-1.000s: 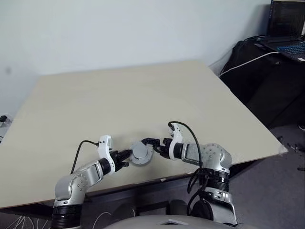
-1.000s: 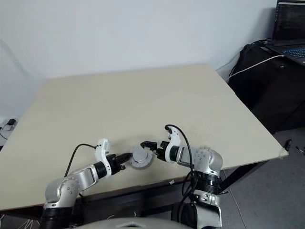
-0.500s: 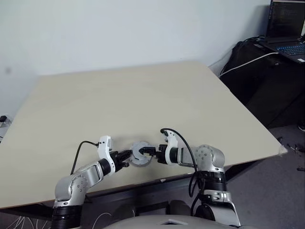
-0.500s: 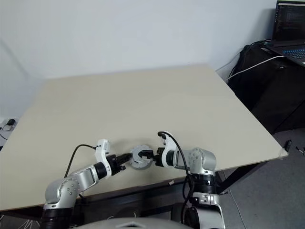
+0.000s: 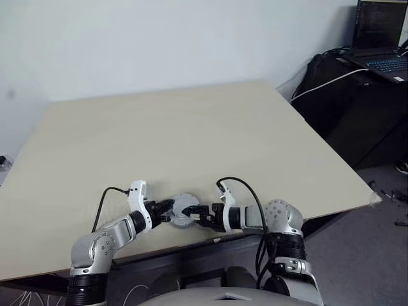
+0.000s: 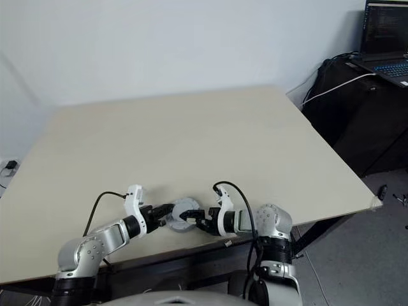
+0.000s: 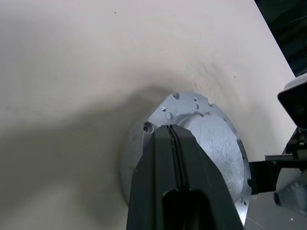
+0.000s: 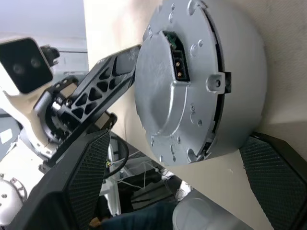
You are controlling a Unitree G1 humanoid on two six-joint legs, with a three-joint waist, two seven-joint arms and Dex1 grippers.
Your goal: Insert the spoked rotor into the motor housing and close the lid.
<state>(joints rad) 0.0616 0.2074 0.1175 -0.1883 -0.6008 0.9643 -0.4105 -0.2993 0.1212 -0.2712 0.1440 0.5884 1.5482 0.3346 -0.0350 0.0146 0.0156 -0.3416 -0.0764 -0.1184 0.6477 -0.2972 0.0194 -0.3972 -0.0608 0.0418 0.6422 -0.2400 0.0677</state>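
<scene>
Motor housing (image 5: 184, 211): a round silver-grey disc lying on the table, near its front edge, at about 6 o'clock of the tabletop; it sits between the two grippers; in the right wrist view (image 8: 201, 81) its cover is on, with a small dark connector slot, screw holes and a seam running around the rim; no copper windings are visible from any view
Left gripper (image 5: 167, 211): comes in from 9 o'clock of the housing; its two black fingers are pressed together with no gap, as the left wrist view (image 7: 175, 143) shows, and their tips rest on the housing's top face; whether they pinch any part of it cannot be told
Right gripper (image 8: 180, 158): comes in from 3 o'clock of the housing; its fingers (image 8: 84, 177) are spread wide, one on each side of the disc, with the housing's rim between them; the far pad looks close to the rim, but contact cannot be told
Table (image 5: 159, 140): pale beige top, bare apart from the housing and the two arms
Cables (image 5: 108, 197): a black cable loops over each wrist
Laptop (image 5: 379, 38): open, screen lit, on a dark stand at about 2 o'clock beyond the table's right corner; a white cable (image 5: 325, 81) runs below it
</scene>
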